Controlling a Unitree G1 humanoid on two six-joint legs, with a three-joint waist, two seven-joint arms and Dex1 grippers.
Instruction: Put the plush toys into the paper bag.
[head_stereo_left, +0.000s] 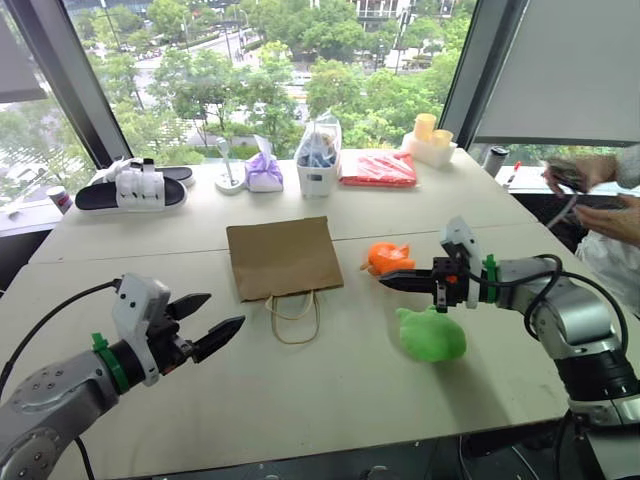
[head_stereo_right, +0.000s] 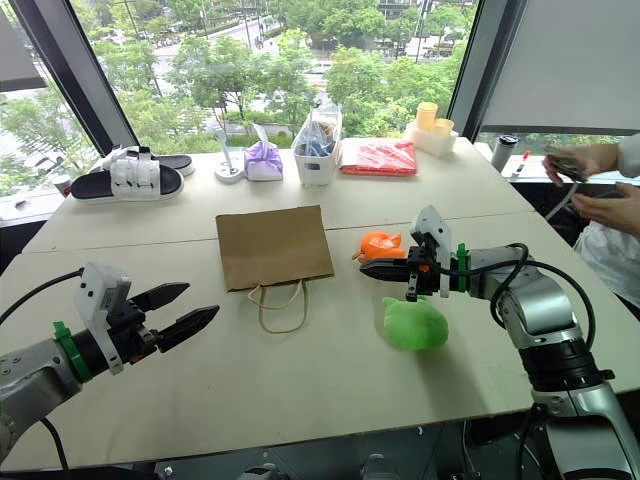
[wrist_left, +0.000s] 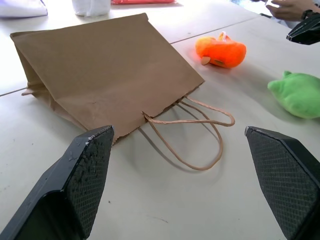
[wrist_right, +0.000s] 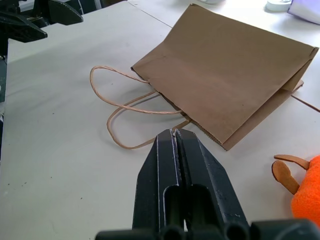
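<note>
- two plush toys, orange (head_stereo_left: 388, 257) and lime-green (head_stereo_left: 431, 333), lie on the pale table (head_stereo_left: 300, 390) right of the flat paper bag (head_stereo_left: 283, 257).
- left gripper (head_stereo_left: 205, 322) is spread wide; right gripper (head_stereo_left: 392, 281) is pressed together, empty, just beside the orange toy.
- left wrist view shows the bag's mouth closed flat.
- head views add sandals (head_stereo_left: 130, 188), a person's hands (head_stereo_left: 600, 195) and windows onto trees.

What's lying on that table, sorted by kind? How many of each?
Plush toys: 2, lime-green and orange
Paper bags: 1, brown, lying flat
Sandals: 2
Purple pouches: 1
White tubs with a clear bag: 1
Red packets: 1
Total of these: 8
</note>
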